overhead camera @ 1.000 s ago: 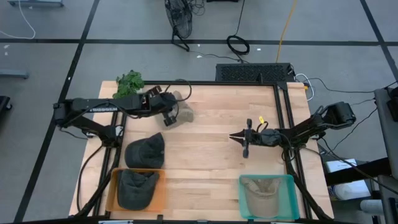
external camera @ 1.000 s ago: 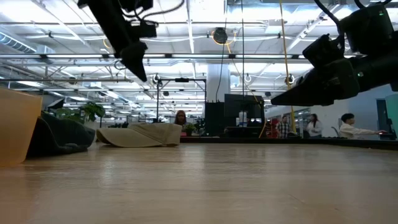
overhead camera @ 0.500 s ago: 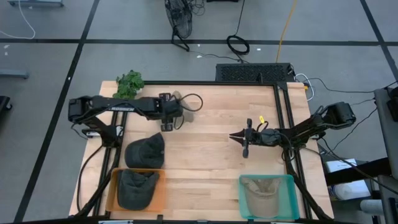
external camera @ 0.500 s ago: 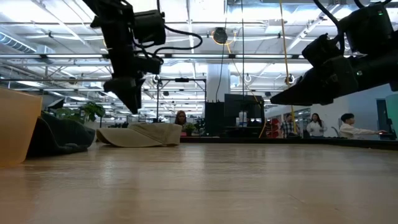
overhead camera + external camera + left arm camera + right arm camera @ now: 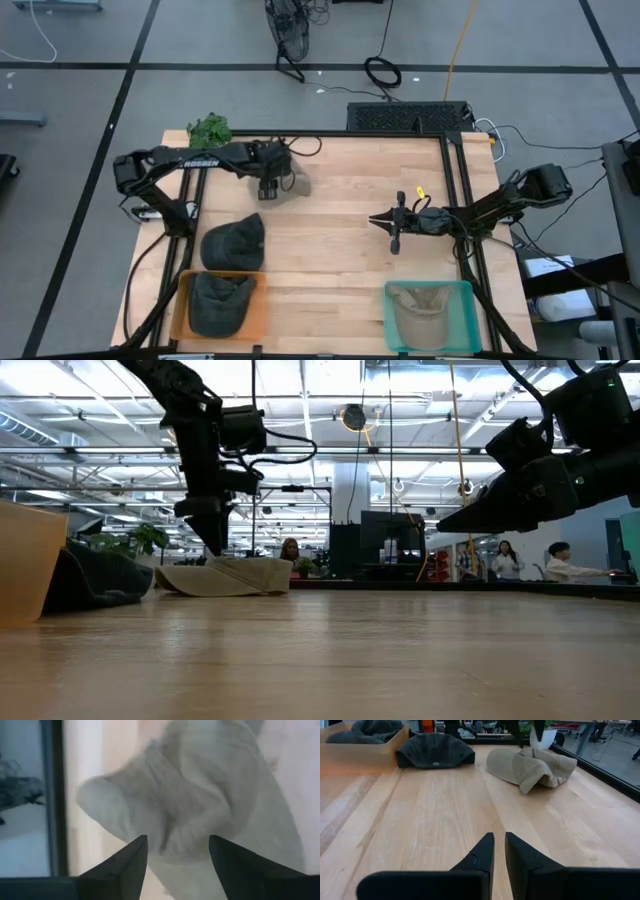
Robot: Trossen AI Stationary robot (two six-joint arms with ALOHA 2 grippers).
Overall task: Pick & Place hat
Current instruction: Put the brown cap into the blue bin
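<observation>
A beige hat (image 5: 293, 180) lies crumpled on the wooden table near its far left; it also shows as the beige hat (image 5: 530, 766) and the beige hat (image 5: 225, 576). My left gripper (image 5: 268, 188) hangs open close above it, pointing steeply down, and the left wrist view shows the hat's cloth (image 5: 200, 795) below the spread fingertips (image 5: 129, 862). A dark hat (image 5: 233, 242) rests flat on the table nearer the front. My right gripper (image 5: 385, 220) waits shut at mid-table, above the wood.
An orange bin (image 5: 180, 310) at the front left holds another dark hat. A teal bin (image 5: 468, 318) at the front right holds a beige one. A green plant (image 5: 208, 130) stands at the far left corner. Bare wood lies between the arms.
My left gripper has sunk toward the beige hat, while the arm behind it swung toward the table's far edge. The wrist rolled on the way, and the fingers have opened. The hats have stayed where they were.
</observation>
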